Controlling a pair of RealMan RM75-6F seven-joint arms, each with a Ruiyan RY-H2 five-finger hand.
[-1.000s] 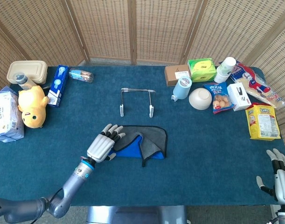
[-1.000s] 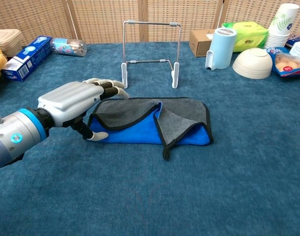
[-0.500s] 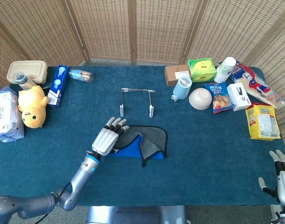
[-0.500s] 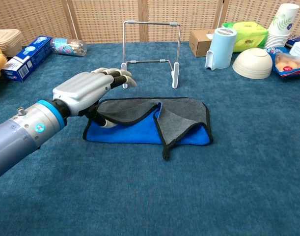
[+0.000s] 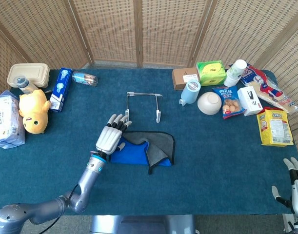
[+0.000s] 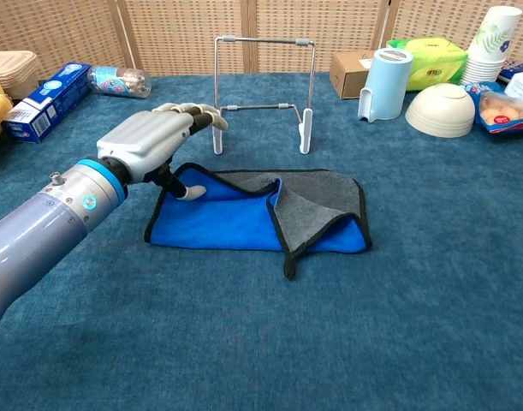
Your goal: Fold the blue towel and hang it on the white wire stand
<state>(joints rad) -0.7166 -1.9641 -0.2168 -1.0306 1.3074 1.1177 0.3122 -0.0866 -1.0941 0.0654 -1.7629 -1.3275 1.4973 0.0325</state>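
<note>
The blue towel (image 6: 235, 224), grey on its other side, lies folded on the table in front of the white wire stand (image 6: 263, 40). A grey flap (image 6: 317, 210) covers its right part. My left hand (image 6: 150, 139) is at the towel's back left corner. The thumb rests on the blue cloth just inside the black hem there, and that corner rises to the hand, clear of the stretched fingers. In the head view the left hand (image 5: 111, 136) sits at the towel's left end. My right hand (image 5: 295, 187) hangs at the table's near right edge, fingers apart, holding nothing.
Behind the towel on the right stand a blue jug (image 6: 385, 84), a white bowl (image 6: 439, 110), a cardboard box (image 6: 347, 73) and snack packets (image 5: 274, 126). On the left are a toothpaste box (image 6: 47, 98), a bottle (image 6: 120, 81) and a yellow plush toy (image 5: 32, 111).
The left hand has moved back toward the stand, drawing the towel's grey top layer with it. The left half now shows blue. The right hand has barely moved in the head view.
</note>
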